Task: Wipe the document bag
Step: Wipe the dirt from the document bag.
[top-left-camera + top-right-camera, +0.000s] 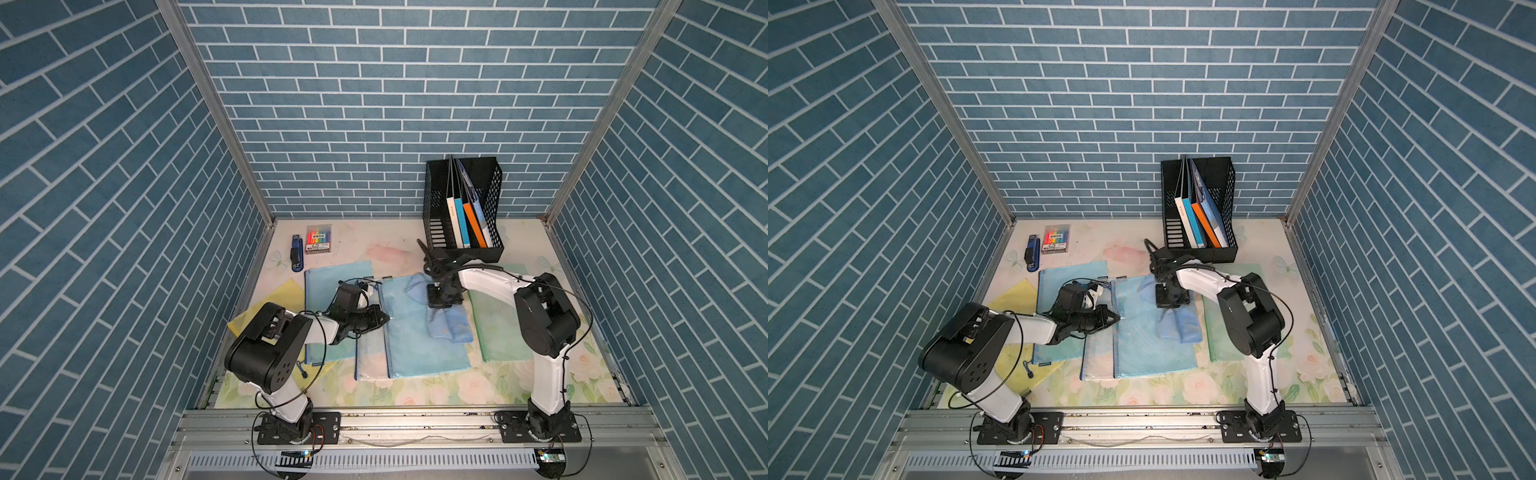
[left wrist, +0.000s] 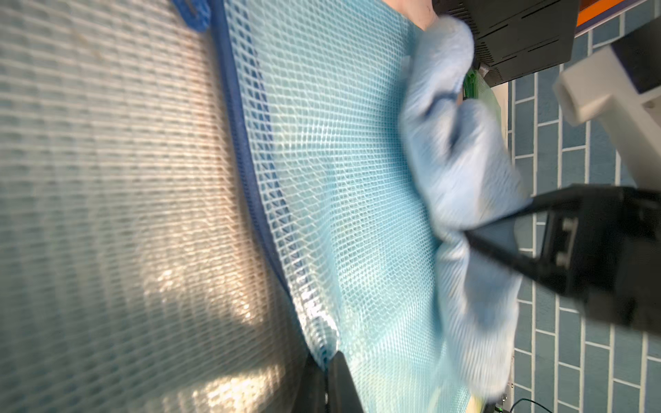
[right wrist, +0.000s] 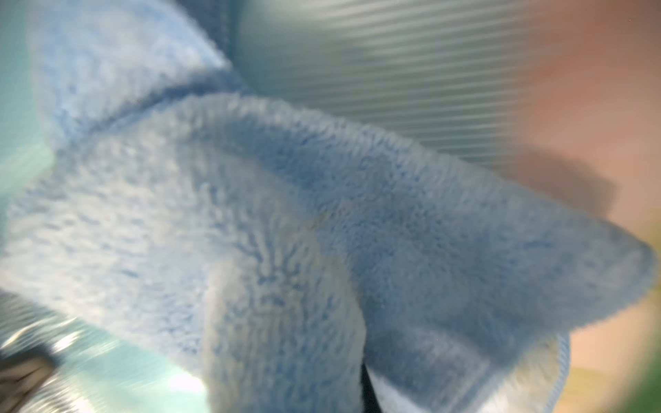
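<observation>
Your right pincer (image 1: 439, 306), clenched on the blue cloth (image 1: 451, 328), presses it onto the far half of the blue mesh bag (image 1: 415, 349), which lies mid-desk (image 1: 457, 388). Your left pincer (image 1: 386, 319), shut tight, appears to pinch the bag's zip edge and steady it. The wiping step looks to be in hand, and the next stroke calls for dragging the cloth toward the bag's near end with firm downward pressure while the left hold stays put.
</observation>
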Tool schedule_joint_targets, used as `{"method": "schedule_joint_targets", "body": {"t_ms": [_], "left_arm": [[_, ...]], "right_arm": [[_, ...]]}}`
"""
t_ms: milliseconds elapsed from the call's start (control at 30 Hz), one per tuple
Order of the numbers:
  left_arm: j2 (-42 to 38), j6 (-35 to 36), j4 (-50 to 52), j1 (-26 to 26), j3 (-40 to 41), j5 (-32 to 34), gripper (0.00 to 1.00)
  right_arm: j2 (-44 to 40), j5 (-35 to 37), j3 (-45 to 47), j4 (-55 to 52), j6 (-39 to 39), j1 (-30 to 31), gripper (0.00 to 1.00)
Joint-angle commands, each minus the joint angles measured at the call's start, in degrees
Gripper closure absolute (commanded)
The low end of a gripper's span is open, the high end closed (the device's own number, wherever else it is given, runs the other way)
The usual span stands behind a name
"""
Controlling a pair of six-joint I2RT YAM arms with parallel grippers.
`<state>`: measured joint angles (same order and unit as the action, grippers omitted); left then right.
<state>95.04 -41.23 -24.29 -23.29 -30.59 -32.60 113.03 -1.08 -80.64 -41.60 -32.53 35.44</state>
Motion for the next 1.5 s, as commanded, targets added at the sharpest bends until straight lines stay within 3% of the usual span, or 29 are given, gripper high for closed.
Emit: {"method": "schedule_joint_targets", "body": {"t_ms": [0, 133, 400, 567, 767, 1000, 1133, 1300, 1467], "left_arm": [[-0.3, 0.5, -0.8, 0.0, 0.5, 0.3, 0.97], [-0.3, 0.2, -0.8, -0.1, 0.4, 0.5, 0.97], [-0.5, -0.9, -1.5, 0.0, 0.2, 1.0, 0.97], [-0.9, -1.0, -1.5, -0.1, 0.6, 1.2, 0.97], [-0.8, -1.0, -1.5, 0.0, 0.7, 1.3, 0.98], [-1.6, -0.6, -1.3, -0.1, 1.1, 1.6, 0.98], [-1.5, -0.9, -1.5, 0.0, 1.1, 1.4, 0.98], [-1.6, -0.9, -1.4, 0.0, 1.1, 1.5, 0.98], [-1.3, -1.4, -1.9, -0.1, 0.9, 1.4, 0.98]], "right_arm": [[-1.5, 3.5, 0.8, -3.0, 1.9, -0.2, 1.0], [-1.0, 1.2, 0.2, -0.9, 0.1, 2.1, 1.0], [6.6, -3.7, -10.2, -1.6, -1.3, 15.5, 1.0], [8.1, -6.6, -12.4, -0.1, -2.5, 20.2, 1.0], [5.6, -4.4, -6.9, -1.6, -3.9, 17.1, 1.0], [-5.1, 1.3, 6.9, -0.7, -3.0, 5.9, 1.0], [-7.7, 2.6, 10.1, -0.8, -2.8, 1.8, 1.0], [-6.9, 1.3, 8.7, 0.1, -4.2, 2.9, 1.0], [-0.9, -1.2, 0.5, -0.3, -3.7, 12.0, 1.0]]}}
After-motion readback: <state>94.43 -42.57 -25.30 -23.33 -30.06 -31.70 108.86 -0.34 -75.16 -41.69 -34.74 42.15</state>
